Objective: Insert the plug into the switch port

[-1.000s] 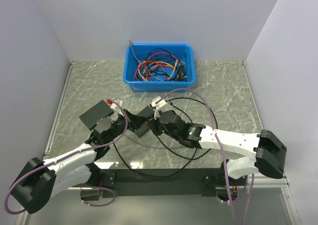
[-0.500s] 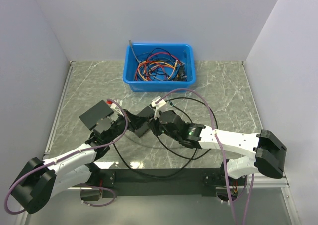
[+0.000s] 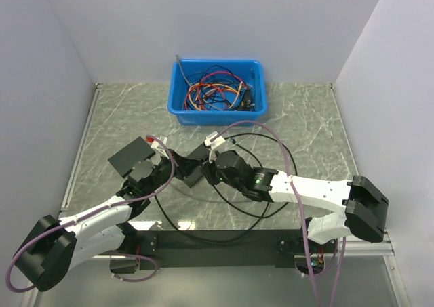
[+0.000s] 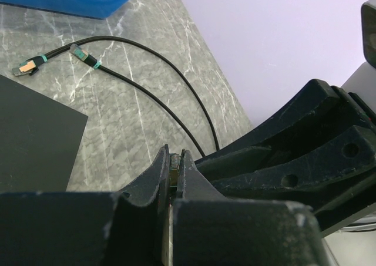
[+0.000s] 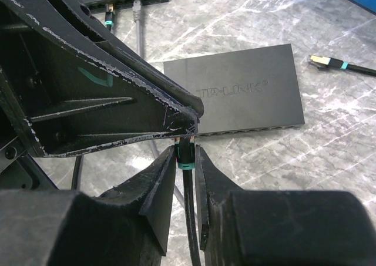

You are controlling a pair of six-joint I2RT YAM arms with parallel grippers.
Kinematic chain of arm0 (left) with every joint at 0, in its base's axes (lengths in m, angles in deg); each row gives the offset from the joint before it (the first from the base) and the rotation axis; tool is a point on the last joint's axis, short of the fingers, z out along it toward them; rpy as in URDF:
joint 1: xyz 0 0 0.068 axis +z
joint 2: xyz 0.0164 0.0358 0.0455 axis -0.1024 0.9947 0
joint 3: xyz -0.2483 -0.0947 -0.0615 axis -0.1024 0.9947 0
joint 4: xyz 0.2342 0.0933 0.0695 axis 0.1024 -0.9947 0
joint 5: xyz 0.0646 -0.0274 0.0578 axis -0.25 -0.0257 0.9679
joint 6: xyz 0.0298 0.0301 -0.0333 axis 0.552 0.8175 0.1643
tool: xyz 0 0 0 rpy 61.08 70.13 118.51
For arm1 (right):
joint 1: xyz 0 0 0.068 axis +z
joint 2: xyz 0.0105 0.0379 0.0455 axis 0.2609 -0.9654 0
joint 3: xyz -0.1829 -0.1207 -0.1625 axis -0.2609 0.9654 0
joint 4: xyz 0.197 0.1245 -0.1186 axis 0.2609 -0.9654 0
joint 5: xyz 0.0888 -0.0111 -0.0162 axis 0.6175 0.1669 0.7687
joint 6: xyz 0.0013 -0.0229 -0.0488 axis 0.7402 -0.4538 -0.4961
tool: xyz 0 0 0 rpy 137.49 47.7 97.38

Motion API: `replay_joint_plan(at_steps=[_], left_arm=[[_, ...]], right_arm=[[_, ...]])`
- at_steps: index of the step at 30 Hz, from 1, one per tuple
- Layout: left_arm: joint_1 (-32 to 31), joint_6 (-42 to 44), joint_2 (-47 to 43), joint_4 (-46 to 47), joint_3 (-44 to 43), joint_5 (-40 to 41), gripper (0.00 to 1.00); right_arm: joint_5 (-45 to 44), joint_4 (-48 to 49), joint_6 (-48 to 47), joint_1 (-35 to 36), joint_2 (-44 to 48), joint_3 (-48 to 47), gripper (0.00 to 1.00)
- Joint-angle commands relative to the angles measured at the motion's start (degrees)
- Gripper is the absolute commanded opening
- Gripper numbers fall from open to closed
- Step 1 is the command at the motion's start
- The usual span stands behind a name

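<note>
Near the worktop's middle, the right gripper [image 5: 185, 156] is part open around the black cable's plug [image 5: 184, 141] end, while the left gripper [image 4: 174, 155] is pinching the plug's tip

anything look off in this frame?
Nothing spilled or broken. Odd bit: both grippers crowd one plug. The right gripper is still part open around it near its green band, its tip up against the scuffed fingers of the shut left gripper, short of the TP-LINK switch.

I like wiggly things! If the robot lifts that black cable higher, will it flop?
Probably floppy: the black cable is thin and curls in loose loops on the table. Likely light too; the left gripper pinches it with just fingertips.
</note>
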Motion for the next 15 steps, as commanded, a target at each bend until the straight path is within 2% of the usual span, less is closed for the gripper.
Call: replay_joint_plan(at_steps=[1, 6, 15], left_arm=[[-0.22, 0.84, -0.88, 2.25, -1.87, 0.03, 0.01], [-0.31, 0.84, -0.88, 2.34, -1.78, 0.03, 0.01], [-0.31, 1.01, -1.14, 1.90, -1.60, 0.47, 0.01]], right_arm=[[0.09, 2.31, 0.49, 0.50, -0.62, -2.93, 0.28], [0.27, 2.40, 0.58, 0.41, -1.06, -3.11, 0.31], [-0.52, 2.22, 0.67, 0.50, 0.52, -2.58, 0.28]])
